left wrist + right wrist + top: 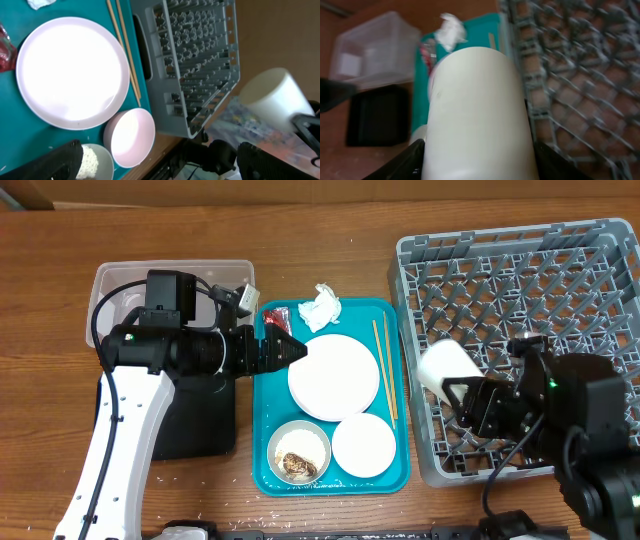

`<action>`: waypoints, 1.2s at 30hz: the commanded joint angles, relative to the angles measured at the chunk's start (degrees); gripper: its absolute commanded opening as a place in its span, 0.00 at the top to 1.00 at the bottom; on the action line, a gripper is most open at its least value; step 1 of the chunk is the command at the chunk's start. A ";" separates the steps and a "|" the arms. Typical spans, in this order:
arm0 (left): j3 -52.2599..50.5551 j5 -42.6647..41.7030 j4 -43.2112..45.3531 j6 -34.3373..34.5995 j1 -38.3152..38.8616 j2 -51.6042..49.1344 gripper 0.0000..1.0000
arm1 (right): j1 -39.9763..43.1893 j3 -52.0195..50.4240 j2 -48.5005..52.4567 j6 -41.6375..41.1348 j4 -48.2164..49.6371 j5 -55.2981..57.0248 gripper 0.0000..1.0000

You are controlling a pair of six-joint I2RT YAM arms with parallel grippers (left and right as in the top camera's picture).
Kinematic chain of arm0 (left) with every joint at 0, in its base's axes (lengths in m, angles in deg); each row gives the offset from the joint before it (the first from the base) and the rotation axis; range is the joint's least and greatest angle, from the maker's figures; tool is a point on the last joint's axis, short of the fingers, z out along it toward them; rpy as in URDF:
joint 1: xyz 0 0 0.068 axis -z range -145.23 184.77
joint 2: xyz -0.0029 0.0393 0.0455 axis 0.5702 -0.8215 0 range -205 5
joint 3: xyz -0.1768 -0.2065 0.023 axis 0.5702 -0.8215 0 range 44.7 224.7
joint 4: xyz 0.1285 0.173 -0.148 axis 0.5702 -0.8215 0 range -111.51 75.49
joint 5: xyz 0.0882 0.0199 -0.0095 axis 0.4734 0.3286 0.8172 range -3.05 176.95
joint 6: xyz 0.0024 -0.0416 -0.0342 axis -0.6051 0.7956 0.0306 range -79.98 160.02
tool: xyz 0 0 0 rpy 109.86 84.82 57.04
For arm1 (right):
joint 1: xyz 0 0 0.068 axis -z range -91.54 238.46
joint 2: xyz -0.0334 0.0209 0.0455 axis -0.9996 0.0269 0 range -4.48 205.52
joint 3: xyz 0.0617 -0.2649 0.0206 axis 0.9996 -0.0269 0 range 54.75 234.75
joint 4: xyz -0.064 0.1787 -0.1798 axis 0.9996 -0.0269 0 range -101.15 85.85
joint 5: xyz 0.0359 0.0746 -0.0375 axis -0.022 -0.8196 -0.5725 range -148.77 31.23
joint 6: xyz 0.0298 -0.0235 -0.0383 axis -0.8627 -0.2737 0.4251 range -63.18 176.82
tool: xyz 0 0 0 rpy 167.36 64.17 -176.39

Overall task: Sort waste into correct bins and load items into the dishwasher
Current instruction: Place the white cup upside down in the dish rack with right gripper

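Your right gripper (462, 402) is clamping the cup (445, 367) over the rack (560, 270) by the desk's right edge. A tilted release risks toppling it. Your left gripper (298, 352) is gaping, empty.

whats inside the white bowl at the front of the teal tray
The white bowl holds loose white rice-like food with a brown lump. What lies beneath the food is covered, so the bowl's bottom cannot be seen.

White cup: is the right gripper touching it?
Touching. The right wrist view shows the right gripper clamping the white cup, both fingers against its sides.
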State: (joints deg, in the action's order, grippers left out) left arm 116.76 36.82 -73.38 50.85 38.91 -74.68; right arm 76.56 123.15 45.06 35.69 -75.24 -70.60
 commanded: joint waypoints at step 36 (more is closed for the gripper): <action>3.19 21.16 -7.30 -2.54 1.14 19.12 0.00 | -21.66 -0.11 18.08 3.15 0.96 -0.35 0.34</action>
State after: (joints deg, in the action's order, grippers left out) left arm 117.19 51.36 -80.75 44.58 39.67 -57.96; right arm 60.84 124.27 61.23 37.20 -75.35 -70.30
